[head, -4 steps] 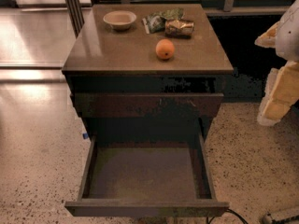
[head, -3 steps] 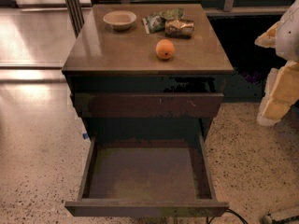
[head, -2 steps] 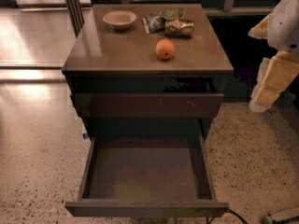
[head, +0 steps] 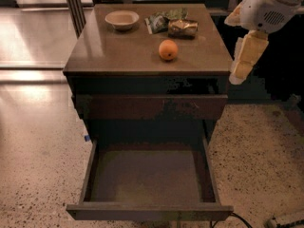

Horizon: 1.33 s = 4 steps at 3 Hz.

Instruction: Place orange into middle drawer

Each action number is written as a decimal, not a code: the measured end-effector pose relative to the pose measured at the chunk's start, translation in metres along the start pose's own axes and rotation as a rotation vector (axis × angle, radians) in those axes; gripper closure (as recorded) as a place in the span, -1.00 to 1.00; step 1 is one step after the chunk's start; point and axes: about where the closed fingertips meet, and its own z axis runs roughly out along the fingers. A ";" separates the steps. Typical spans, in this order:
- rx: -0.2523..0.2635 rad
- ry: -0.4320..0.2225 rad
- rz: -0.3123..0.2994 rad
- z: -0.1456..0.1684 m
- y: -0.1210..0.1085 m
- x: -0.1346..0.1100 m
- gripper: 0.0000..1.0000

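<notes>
Camera view: cream gripper [head: 240, 70], openness untellable, has swung toward the round bright-orange fruit [head: 167, 49], likely starting the pick; dark-brown wooden middle drawer [head: 147, 175] stands open.

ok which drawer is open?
The middle drawer, pulled out low, empty; the front above it is closed. Gripper hangs right of the tabletop.

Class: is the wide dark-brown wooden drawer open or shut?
Open: the drawer shows its bare floor. Round orange fruit sits on top; gripper hangs at right.
</notes>
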 end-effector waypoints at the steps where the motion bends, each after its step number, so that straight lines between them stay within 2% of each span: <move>1: -0.012 -0.050 -0.012 0.035 -0.051 -0.013 -1.00; 3: 0.028 -0.064 -0.003 0.045 -0.073 -0.014 -1.00; 4: 0.020 -0.057 -0.038 0.057 -0.090 -0.019 -1.00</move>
